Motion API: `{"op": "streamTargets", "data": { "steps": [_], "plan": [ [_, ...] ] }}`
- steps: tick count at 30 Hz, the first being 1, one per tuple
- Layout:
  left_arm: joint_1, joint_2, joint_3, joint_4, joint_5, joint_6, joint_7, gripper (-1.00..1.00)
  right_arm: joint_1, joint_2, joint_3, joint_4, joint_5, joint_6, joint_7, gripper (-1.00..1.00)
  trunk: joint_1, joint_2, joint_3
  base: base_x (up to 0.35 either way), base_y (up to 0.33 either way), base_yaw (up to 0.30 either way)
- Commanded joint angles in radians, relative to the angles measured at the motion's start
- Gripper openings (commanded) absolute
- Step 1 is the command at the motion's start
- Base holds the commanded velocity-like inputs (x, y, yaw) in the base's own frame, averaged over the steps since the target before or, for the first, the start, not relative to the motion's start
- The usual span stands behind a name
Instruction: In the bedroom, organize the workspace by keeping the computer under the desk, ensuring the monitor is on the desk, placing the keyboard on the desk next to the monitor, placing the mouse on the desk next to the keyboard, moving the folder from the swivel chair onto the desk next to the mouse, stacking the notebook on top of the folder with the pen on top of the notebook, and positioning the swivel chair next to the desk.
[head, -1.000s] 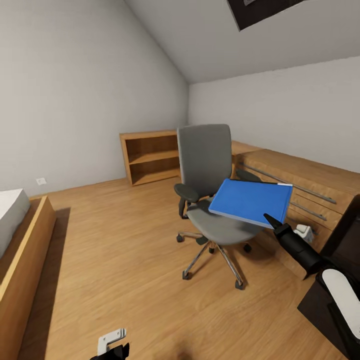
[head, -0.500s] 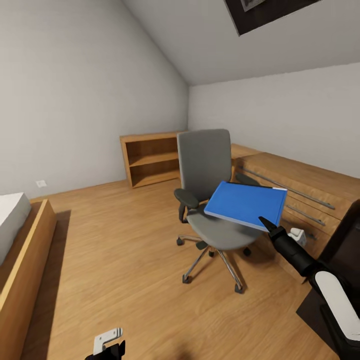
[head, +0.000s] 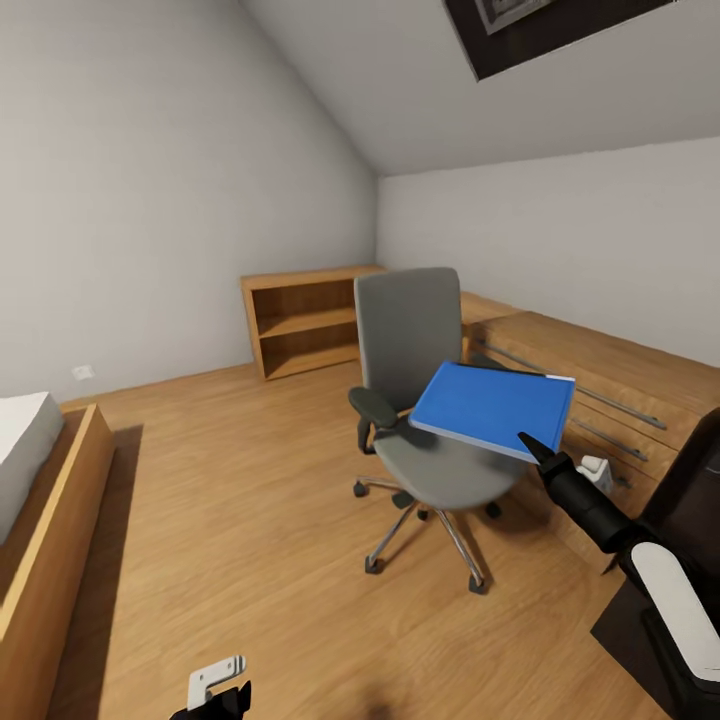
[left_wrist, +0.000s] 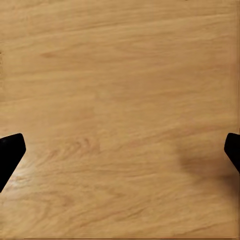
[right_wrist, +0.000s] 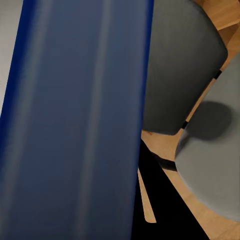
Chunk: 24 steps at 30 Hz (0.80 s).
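The grey swivel chair (head: 415, 370) stands on the wooden floor in the middle of the head view. The blue folder (head: 492, 405) hangs tilted just above its seat, over the seat's right side. My right gripper (head: 530, 447) is shut on the folder's near edge. In the right wrist view the folder (right_wrist: 75, 120) lies close up, with the chair's back (right_wrist: 185, 65) and seat behind it. My left gripper (left_wrist: 120, 150) is open over bare floor, low in the head view (head: 215, 690). A dark corner of what looks like the black desk (head: 700, 470) shows at the right edge.
A light wooden dresser (head: 590, 370) with silver rails runs along the right wall behind the chair. An open wooden bookshelf (head: 300, 320) stands in the far corner. A bed with a wooden frame (head: 50, 510) lies at the left. Open floor spreads between bed and chair.
The head camera has tilted up a little, so the room sits lower in the picture. Relative to the chair, the folder has risen slightly in my right gripper. The left gripper stays put.
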Motion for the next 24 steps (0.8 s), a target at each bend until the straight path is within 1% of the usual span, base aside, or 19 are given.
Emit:
{"op": "streamTargets", "data": {
  "steps": [1,9,13,15,24],
  "plan": [
    [0.000,-0.001,0.002,-0.001,0.003,0.006,0.001,1.00,-0.001,0.000,-0.002,0.000,-0.002,0.006,0.002,-1.00,-0.004,0.007,0.002,0.000,0.000,0.000],
    [0.000,-0.001,0.001,0.007,0.004,0.007,0.003,1.00,-0.001,0.000,-0.003,-0.003,-0.001,0.000,-0.017,-1.00,-0.035,0.063,0.026,0.000,0.000,-0.245],
    [0.000,-0.001,0.003,0.033,0.004,0.007,0.003,1.00,-0.001,0.000,-0.003,-0.019,-0.002,-0.001,-0.060,-1.00,-0.050,0.091,0.035,0.000,0.000,-0.251],
    [0.000,-0.001,0.003,0.052,0.004,0.006,0.003,1.00,-0.001,0.000,-0.003,-0.047,-0.003,-0.002,-0.091,-1.00,-0.058,0.105,0.040,0.000,0.000,-0.191],
    [0.000,-0.001,0.003,0.062,0.003,0.006,0.003,1.00,-0.001,0.000,-0.003,-0.062,-0.002,0.001,-0.106,-1.00,-0.092,0.168,0.066,0.000,0.000,-0.037]
  ]
}}
